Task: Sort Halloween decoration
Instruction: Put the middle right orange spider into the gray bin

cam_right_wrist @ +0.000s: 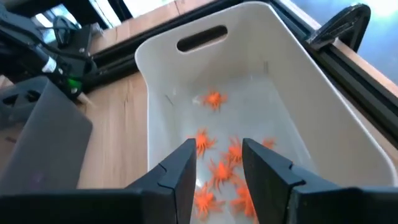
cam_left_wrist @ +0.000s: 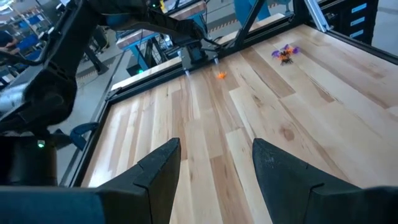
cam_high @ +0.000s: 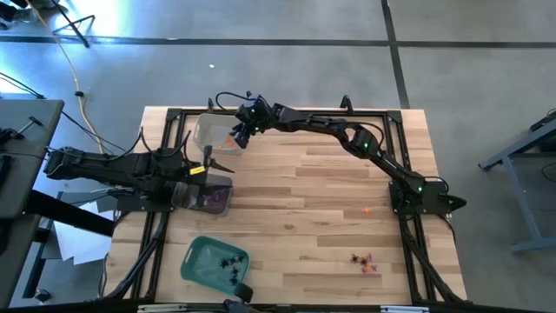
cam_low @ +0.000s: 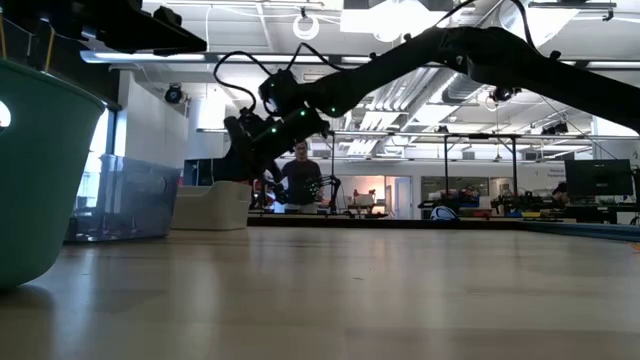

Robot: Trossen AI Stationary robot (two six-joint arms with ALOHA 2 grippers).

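High view: right gripper [cam_high: 236,132], fingers spread, hangs over the white tray [cam_high: 215,133] of orange trinkets [cam_right_wrist: 219,168] near the tabletop's far-left corner; left gripper [cam_high: 211,170], spread, waits beside it.

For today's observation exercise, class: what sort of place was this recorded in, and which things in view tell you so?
Probably a robotics lab or open workshop hall. Two dark robot arms are mounted on a wooden table, the floor is bare concrete, and the low view shows workbenches with monitors under exposed ceiling lights.
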